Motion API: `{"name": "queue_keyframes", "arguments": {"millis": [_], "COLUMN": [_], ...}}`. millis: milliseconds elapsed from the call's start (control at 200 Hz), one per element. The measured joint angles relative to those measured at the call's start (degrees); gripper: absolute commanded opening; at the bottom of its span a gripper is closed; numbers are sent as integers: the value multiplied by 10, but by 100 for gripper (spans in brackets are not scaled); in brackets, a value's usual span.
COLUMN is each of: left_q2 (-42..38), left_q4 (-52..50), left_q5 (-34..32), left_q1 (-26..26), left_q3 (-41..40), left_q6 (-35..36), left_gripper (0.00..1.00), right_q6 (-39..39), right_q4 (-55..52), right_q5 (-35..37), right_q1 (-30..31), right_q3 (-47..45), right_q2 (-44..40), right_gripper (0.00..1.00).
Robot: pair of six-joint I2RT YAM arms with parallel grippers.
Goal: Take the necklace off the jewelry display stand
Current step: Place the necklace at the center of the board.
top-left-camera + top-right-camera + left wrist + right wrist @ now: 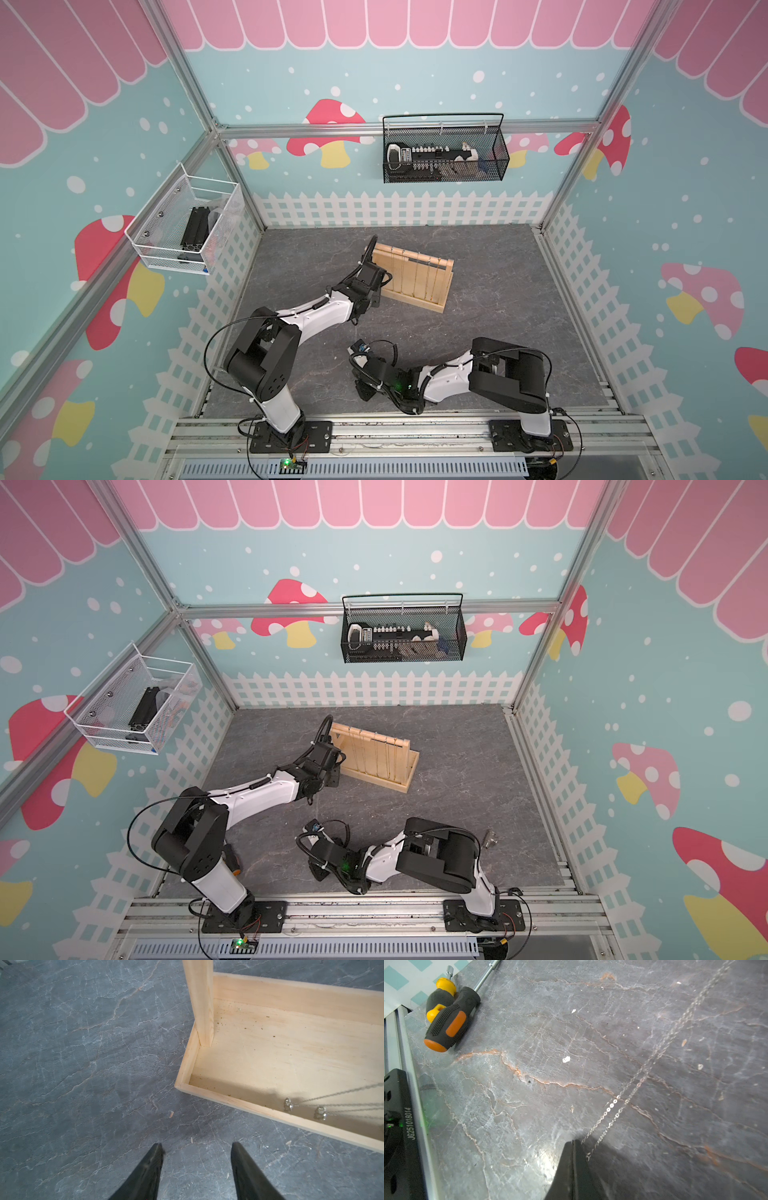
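Pale wood is catching the light on the jewelry display stand (415,282), which is sitting at an angle toward the back middle of the grey marbled surface (498,332) in both top views. Thin chains are hanging from its top bar.

The left arm (316,311) is reaching to the stand's left end. In the left wrist view the left end effector (196,1145) is hovering over bare surface just beside the corner of the stand's base. Its fingers are spread apart with nothing between them and are touching no wood. The upright post (201,1001) is rising ahead of it, and small silver pendants (288,1103) are dangling low inside the base, off to one side of the fingers.

The right arm (444,380) is folded low near the front of the surface, well apart from the stand. In the right wrist view the right end effector (573,1141) is clenched, and it is pinching the necklace (614,1103). The fine silver chain is meeting the tips as two strands and is trailing away from them across the surface. A screwdriver (450,1024) with a black and orange handle is lying near the surface's edge, away from the chain.
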Motion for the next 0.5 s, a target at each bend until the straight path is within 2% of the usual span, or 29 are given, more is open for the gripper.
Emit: {"name": "queue_keyframes", "arguments": {"millis": [500], "left_q2": [14], "left_q4": [-2], "left_q5": [9], "left_q1": [13], "left_q3": [29], "left_q6": [11], "left_gripper": [54], "right_q6": [7], "right_q4": [5], "right_q5": [3], "right_q1": [3], "right_q3": [-3], "right_q2": [0], "right_gripper": [0]}}
